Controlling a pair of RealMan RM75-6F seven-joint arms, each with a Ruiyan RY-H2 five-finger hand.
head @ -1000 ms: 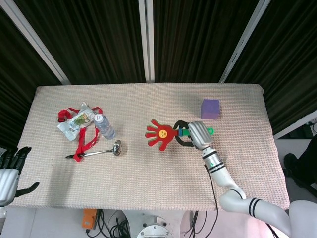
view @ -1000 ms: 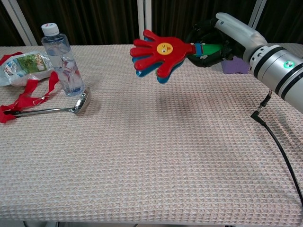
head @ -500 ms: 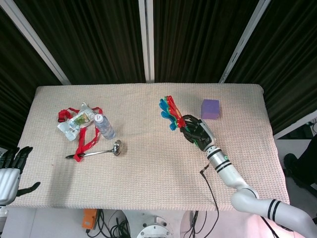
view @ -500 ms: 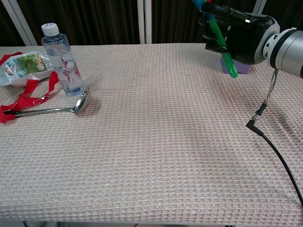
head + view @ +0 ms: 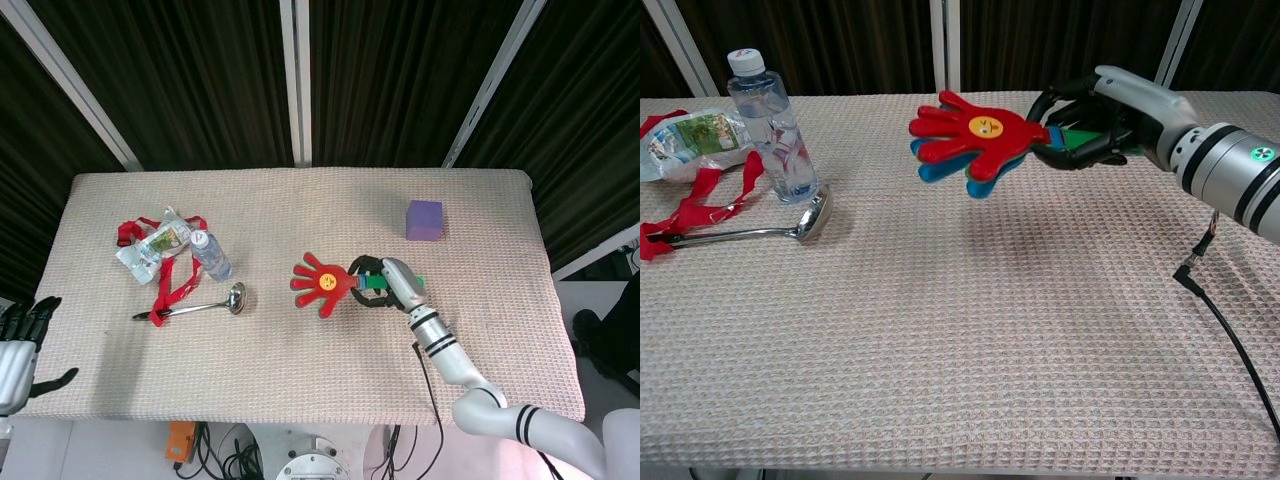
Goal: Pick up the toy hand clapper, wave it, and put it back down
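Note:
The toy hand clapper (image 5: 320, 281) (image 5: 970, 140) has red and blue hand-shaped paddles with a yellow smiley face and a green handle. My right hand (image 5: 385, 282) (image 5: 1095, 120) grips the handle and holds the clapper level above the table, paddles pointing to the left of both views. A faint shadow lies on the cloth beneath it. My left hand (image 5: 22, 335) hangs off the table's front left corner with its fingers spread and nothing in it; only the head view shows it.
A water bottle (image 5: 772, 125), a snack packet (image 5: 690, 140), a red strap (image 5: 702, 200) and a metal ladle (image 5: 740, 230) lie at the left. A purple block (image 5: 424, 220) stands at the back right. A black cable (image 5: 1230, 330) trails from my right arm.
The right hand swung the clapper up to point away half a second ago, then brought it back down flat, pointing left, slightly lower and nearer than one second ago. The left hand stayed put.

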